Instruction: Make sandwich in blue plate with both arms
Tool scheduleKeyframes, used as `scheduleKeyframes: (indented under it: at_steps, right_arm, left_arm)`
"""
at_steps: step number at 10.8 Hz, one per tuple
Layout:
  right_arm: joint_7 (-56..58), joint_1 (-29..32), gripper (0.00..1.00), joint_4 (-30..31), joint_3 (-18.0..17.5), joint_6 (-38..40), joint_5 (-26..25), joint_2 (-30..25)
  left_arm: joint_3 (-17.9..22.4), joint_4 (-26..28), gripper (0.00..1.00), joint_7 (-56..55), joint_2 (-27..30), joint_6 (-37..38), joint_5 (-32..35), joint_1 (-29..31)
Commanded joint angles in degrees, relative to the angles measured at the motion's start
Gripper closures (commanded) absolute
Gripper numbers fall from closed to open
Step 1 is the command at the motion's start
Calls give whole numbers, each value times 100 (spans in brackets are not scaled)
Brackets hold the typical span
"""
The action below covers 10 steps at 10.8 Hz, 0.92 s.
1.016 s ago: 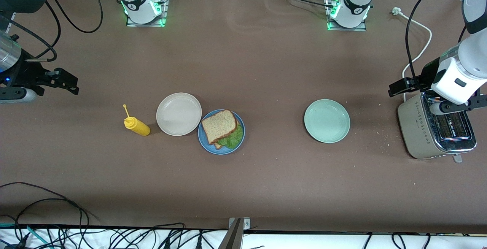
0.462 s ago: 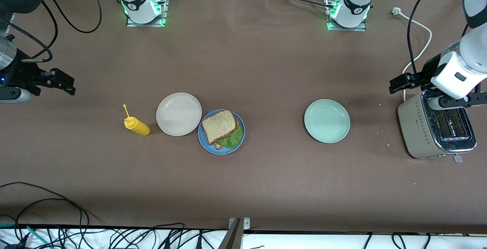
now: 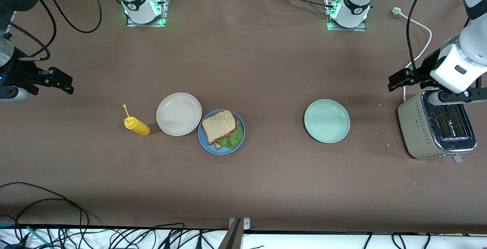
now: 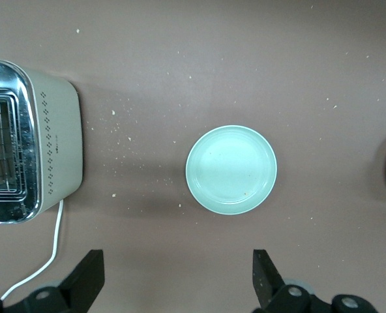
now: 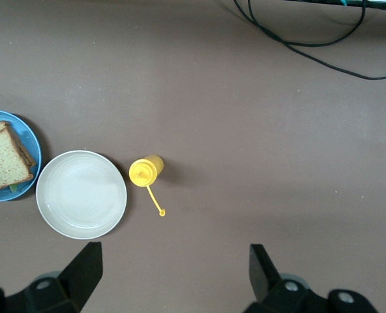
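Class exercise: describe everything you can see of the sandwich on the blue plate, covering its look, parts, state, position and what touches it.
The sandwich lies flat on the blue plate, assembled. Its top slice is squarish, speckled tan bread with a darker brown crust, turned at a slight angle. Ruffled green lettuce sticks out from under it along the edge nearer the front camera. A corner of a lower slice shows beneath. Only the plate touches it; neither gripper is near it. The plate sits beside a beige plate.

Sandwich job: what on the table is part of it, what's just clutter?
Job:
- sandwich of brown toasted bread and green lettuce
- round blue plate under it
- left gripper, open, above the toaster's end
- right gripper, open, at table's edge

Clutter:
- round beige plate
- pale mint-green plate
- yellow squeeze bottle
- beige-and-chrome toaster
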<state>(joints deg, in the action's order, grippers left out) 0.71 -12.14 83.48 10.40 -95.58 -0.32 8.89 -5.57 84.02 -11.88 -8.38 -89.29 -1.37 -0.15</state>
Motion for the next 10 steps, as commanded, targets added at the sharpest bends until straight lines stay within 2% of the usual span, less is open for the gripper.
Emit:
scheduleKeyframes:
  at_steps: [1,6,10]
  right_arm:
    - [-1,9,0,-104,14,119,67,8]
    - [8,53,0,-95,93,119,260,17]
    - [17,53,0,-95,93,128,348,8]
  left_arm:
    - [82,18,0,133,407,95,-4,94]
    - [109,-87,0,133,399,227,5,147]
    - [188,-123,0,483,198,227,-4,524]
